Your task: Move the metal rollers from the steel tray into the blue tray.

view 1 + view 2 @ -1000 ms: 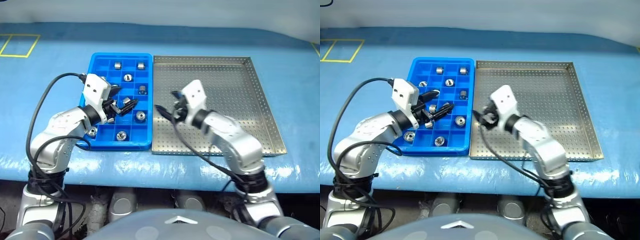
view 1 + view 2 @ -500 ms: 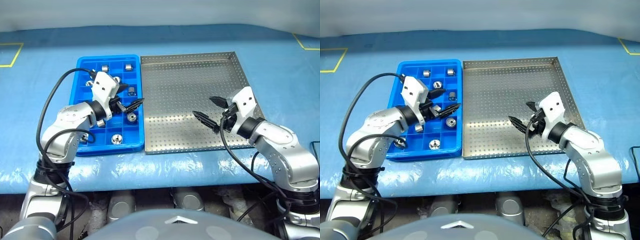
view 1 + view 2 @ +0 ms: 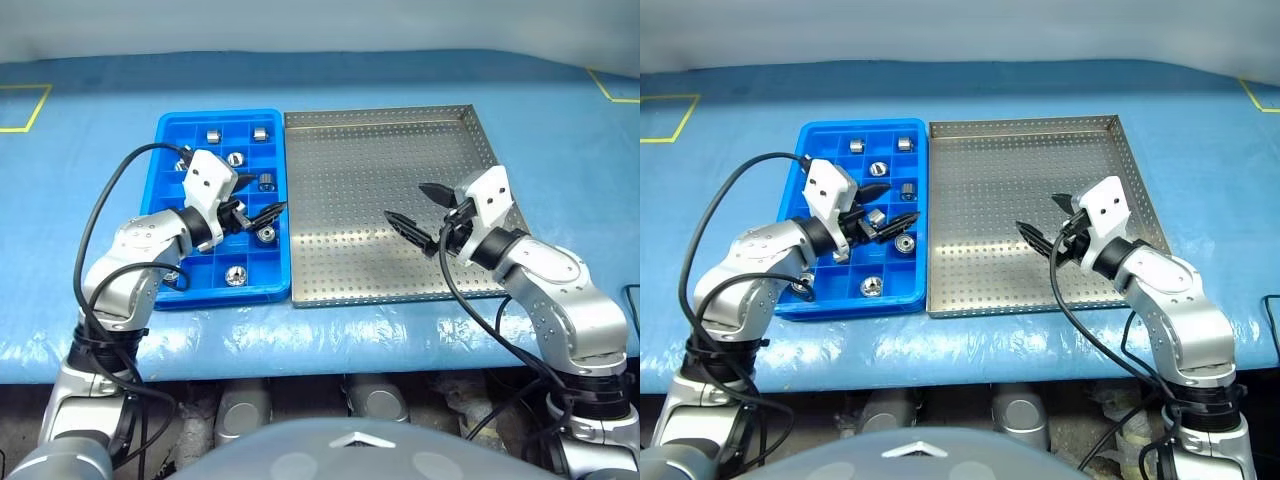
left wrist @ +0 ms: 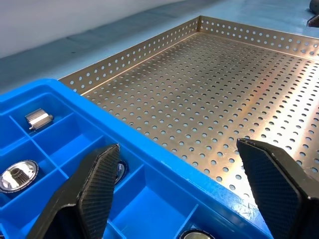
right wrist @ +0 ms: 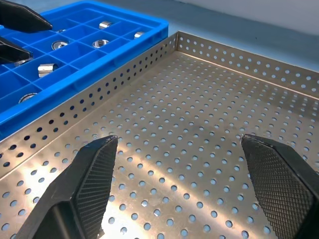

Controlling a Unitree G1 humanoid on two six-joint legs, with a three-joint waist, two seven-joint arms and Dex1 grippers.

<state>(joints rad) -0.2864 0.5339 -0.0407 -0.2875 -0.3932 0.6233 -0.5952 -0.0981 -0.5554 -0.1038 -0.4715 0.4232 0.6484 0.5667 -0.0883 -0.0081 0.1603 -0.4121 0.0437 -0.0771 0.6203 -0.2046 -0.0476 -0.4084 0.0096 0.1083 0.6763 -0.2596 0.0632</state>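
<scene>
The blue tray (image 3: 230,297) lies left of the steel tray (image 3: 350,160), side by side and touching. Several metal rollers sit in the blue tray's compartments, such as one (image 3: 213,134) at the back and one (image 3: 236,275) at the front. The steel tray's perforated floor (image 5: 199,114) is bare metal where it shows. My left gripper (image 3: 262,196) hovers open above the blue tray's right side, with nothing between its fingers. Above the right half of the steel tray, my right gripper (image 3: 405,202) is open and holds nothing.
Both trays rest on a blue tablecloth (image 3: 560,150). Yellow tape marks lie at its far left (image 3: 20,105) and far right (image 3: 612,86). Black cables loop from both wrists. The table's front edge runs just below the trays.
My right gripper has swung from the steel tray's left edge to over its right half. The camera view has shifted. The left gripper stays over the blue tray.
</scene>
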